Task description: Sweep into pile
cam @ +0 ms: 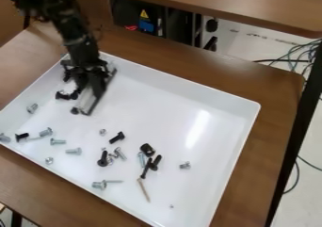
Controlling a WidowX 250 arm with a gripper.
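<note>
Loose bolts (73,151) and other small hardware lie scattered in a white tray (242,113), mostly across its near half and left side, and no single pile has formed. The gathering looks to be at an early stage. The black gripper (90,84) hangs low near the tray's far-left corner, a flat blade (91,102) at its lower end; whether it is open or closed there cannot be told. A good sweep would set the blade's long edge level and just touching the tray floor, then push slowly toward the middle cluster, gathering the left-hand pieces on the way. Short, overlapping strokes should suit round shanks, which may roll or slip past the ends, while pressing too hard could drag the tray. The lone bolt (184,165) on the right probably needs its own inward stroke. Most pieces are silvery, with broad heads and short shanks lying at mixed angles. Among them are a black screw (117,137), a small nut (50,160), a chunky black block (147,149) and a slim tan stick (144,190). Dark pieces (65,95) rest just beside the gripper. The tray sits on a brown wooden bench (252,77), with cables (301,49) beyond on the right.
</note>
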